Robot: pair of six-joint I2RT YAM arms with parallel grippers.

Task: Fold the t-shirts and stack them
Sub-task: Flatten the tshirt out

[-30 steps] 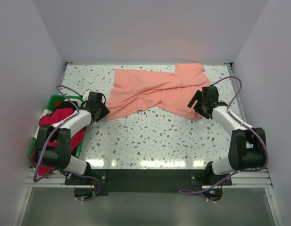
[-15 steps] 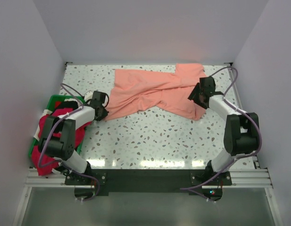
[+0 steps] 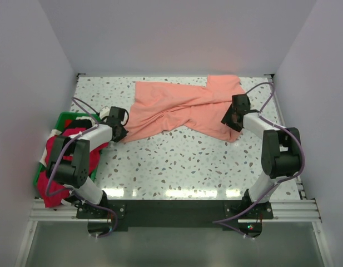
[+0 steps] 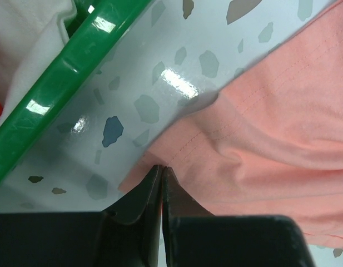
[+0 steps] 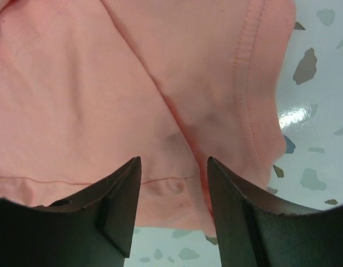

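The left gripper (image 3: 120, 132) now sits slightly farther right and nearer than a second ago, its jaws pressed together at the near-left corner of the salmon-pink t-shirt (image 3: 177, 108). The right gripper (image 3: 231, 117), jaws apart, now stands farther back and more to the left, over the cloth. Both arms' elbows are drawn in closer.

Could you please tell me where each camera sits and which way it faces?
Top external: above and behind the arms, looking down on the table, both arms whole.
Left wrist: on the left arm, looking down its shut left claw at the salmon-pink t-shirt hem beside the green bin.
Right wrist: looking down through its open right claw at the same shirt.
Shared: all see the shirt.
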